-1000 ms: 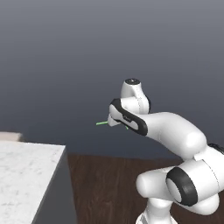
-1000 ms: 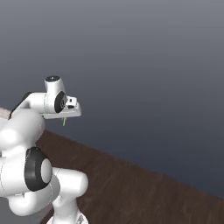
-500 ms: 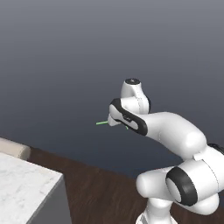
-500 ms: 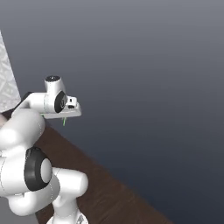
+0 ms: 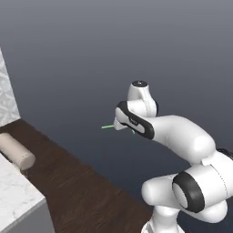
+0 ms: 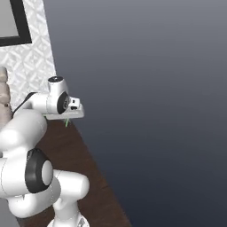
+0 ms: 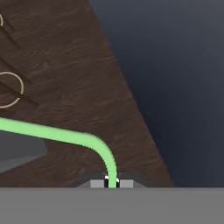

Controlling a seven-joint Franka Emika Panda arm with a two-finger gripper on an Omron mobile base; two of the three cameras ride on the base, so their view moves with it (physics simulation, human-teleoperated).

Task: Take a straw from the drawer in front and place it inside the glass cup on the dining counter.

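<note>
From my hand camera I find the gripper [image 7: 112, 183] with its jaws clamped together on the straw [image 7: 65, 136], which rises from between the tips, bends and runs off toward the left edge of that picture. In the left base view I see the same straw [image 5: 108, 127] as a short pale green stick jutting level from the hand toward the left, held up in the air well above the floor [image 5: 77, 191]. In the right base view only a small green end [image 6: 66, 123] shows, hanging just under the hand. Below and beyond the hand lies dark brown wood flooring. At the lower left of the left base view I note a corner of the white marble counter [image 5: 16, 200], with a round beige stool [image 5: 17, 151] just beside it. Farthest off, in the right base view, a pale patterned wall [image 6: 31, 66] carries a black-framed panel [image 6: 13, 22].
</note>
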